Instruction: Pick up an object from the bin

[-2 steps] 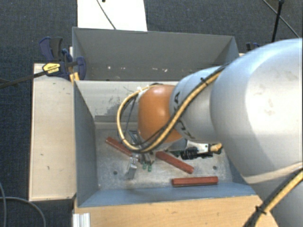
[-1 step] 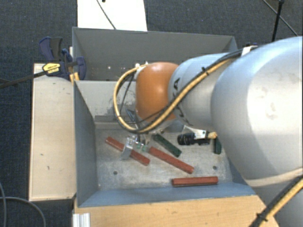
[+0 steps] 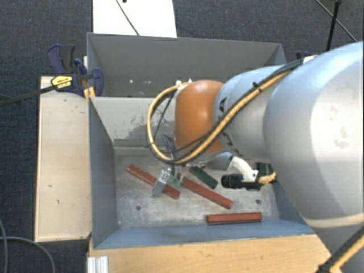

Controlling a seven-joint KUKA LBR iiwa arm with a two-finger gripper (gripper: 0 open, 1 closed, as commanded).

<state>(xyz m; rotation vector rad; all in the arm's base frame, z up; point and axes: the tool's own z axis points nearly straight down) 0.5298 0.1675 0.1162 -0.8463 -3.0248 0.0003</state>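
My gripper reaches down under the orange wrist cover to the bin floor, left of the middle. Its tip is right at a long red-brown stick that lies slanted from upper left to lower right. Whether it touches the stick I cannot tell. A second red-brown stick lies slanted just to the right of the tip. A dark green piece lies above that stick, partly under the wrist cover.
A third red-brown stick lies flat near the bin's front wall at the right. A white and black object with a yellow end lies at the right, close under the arm. The arm covers the bin's right side.
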